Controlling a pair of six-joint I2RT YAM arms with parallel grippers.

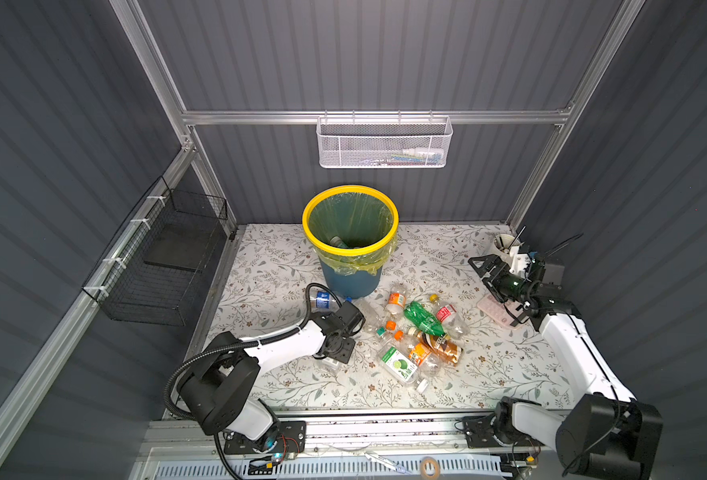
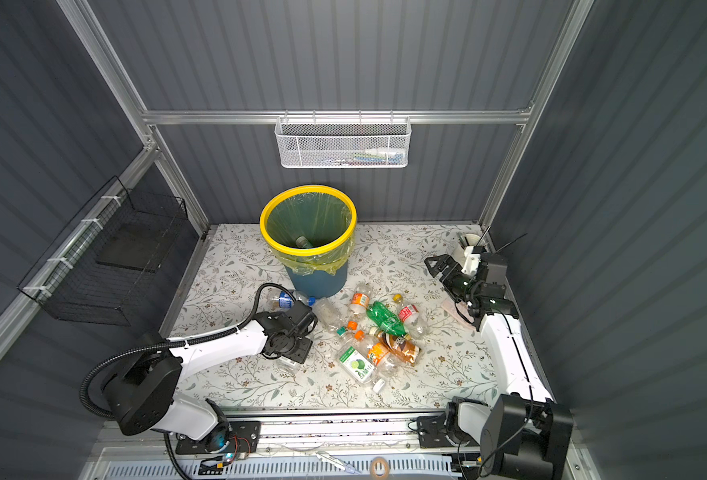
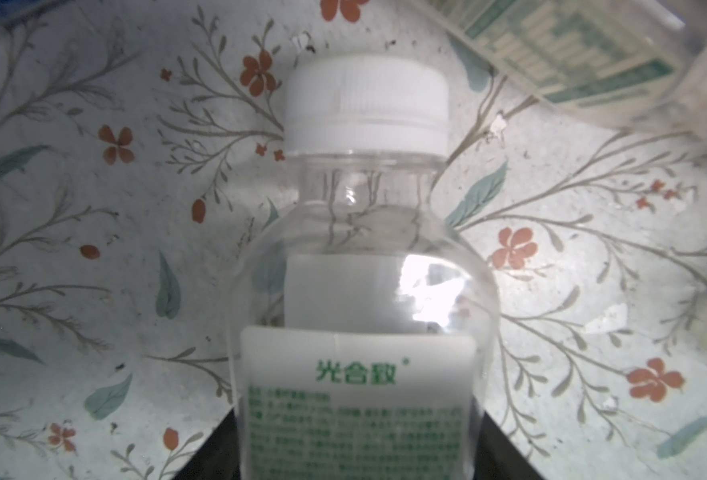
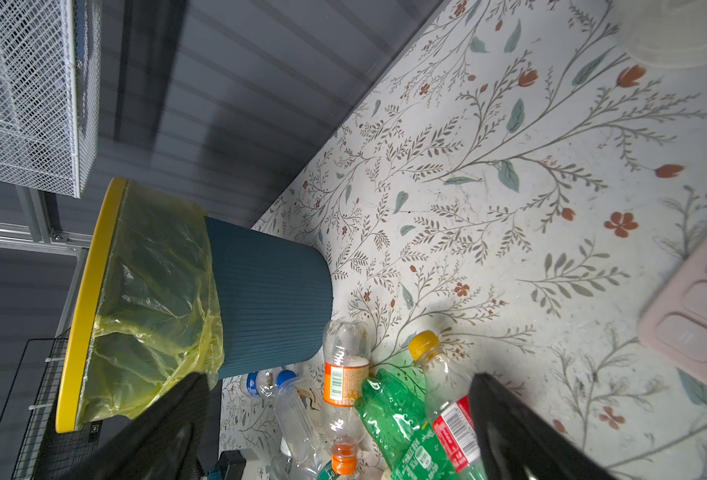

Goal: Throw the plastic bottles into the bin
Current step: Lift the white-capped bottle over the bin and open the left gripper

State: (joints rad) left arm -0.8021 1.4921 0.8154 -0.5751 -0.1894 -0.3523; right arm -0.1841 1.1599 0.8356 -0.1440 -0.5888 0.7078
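We are picking up one small bottle with a white cap (image 3: 366, 108). It lies on the flowery table (image 1: 489, 374), near the front and a little apart from the big pile of plastic bottles (image 1: 418, 332). The left gripper (image 1: 335, 351) is down over it. In the left wrist view its dark fingers (image 3: 218, 457) sit on both sides of the bottle's body, right against it. We cannot tell if they squeeze it tight yet, because the bottle lies flat on the table. To do this well, we think the fingers should hold the fat middle with the label, not the thin neck. The squeeze should be soft, since clear plastic like this may bend or pop out. Then we should lift straight up so the bottle does not drag. The bin (image 1: 351, 280) stands at the back of the table, and its yellow rim is high. So we should go up above the rim first, then move over the middle, then let go. One bottle (image 1: 337, 242) is in the bin already. A bottle with a blue label (image 1: 322, 300) lies between us and the bin, so we should pass over it, not bump it. The right gripper (image 1: 480, 272) hangs wide open and holds nothing, off by the right wall and well apart from this bottle.
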